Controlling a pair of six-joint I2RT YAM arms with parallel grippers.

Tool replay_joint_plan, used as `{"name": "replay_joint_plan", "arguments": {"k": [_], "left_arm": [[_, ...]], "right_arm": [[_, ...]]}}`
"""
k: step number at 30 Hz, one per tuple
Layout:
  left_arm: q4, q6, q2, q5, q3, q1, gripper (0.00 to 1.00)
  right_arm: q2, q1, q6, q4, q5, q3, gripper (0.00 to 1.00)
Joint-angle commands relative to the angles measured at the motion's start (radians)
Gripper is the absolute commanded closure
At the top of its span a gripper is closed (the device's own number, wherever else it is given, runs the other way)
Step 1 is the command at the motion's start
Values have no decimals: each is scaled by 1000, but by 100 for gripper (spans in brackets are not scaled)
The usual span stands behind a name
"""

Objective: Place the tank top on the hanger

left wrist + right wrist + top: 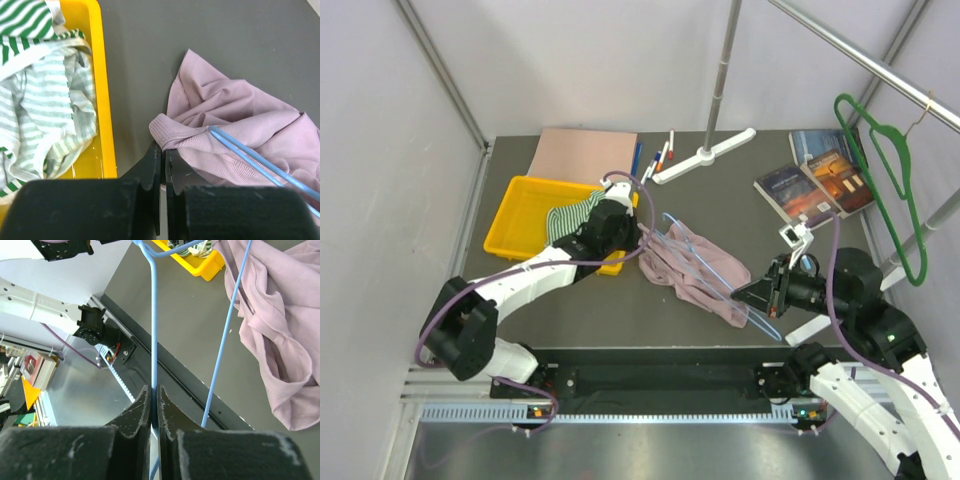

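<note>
The pink-mauve tank top (692, 268) lies crumpled on the dark table, with the light-blue wire hanger (720, 270) running into it. My left gripper (638, 238) is shut on the tank top's ribbed edge (167, 140) at its left end, beside the yellow tray. The hanger's wire (260, 162) passes into the fabric just right of my fingers. My right gripper (766, 296) is shut on one wire of the hanger (154, 340) and holds it tilted above the table, with the tank top (272, 320) hanging over its far part.
A yellow tray (515, 215) with a green-and-white striped cloth (45, 100) sits left of the tank top. A green plastic hanger (890, 180) hangs from the rail at right. Books (815, 180), pens (660, 155), a pink board (582, 155) and a stand base (705, 155) lie at the back.
</note>
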Motion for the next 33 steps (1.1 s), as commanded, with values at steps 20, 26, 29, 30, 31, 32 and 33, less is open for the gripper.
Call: {"name": "replay_joint_plan", "arguments": {"k": [20,26,29,30,31,32,33], "left_arm": [[-29,72,93,13,120,32,100],[-11,52,64,42,117,32,100],[-14,46,44,67,113,33,100],[-17,40,38,73,110,33,100],[-20,38,24,79,104,33,100],[-23,34,15,85,99,32,100],[-24,24,7,97,94,33,100]], "right_arm": [[-3,9,22,51,-28,58,100],[-20,9,55,111,-38,-21,100],[-18,11,53,129,-35,-52,100],[-20,11,56,137,-35,-60,100],[-20,11,56,152,-34,-73,100],[-18,11,55,158,-31,-81,100],[-13,11,50,163,-28,-87,100]]}}
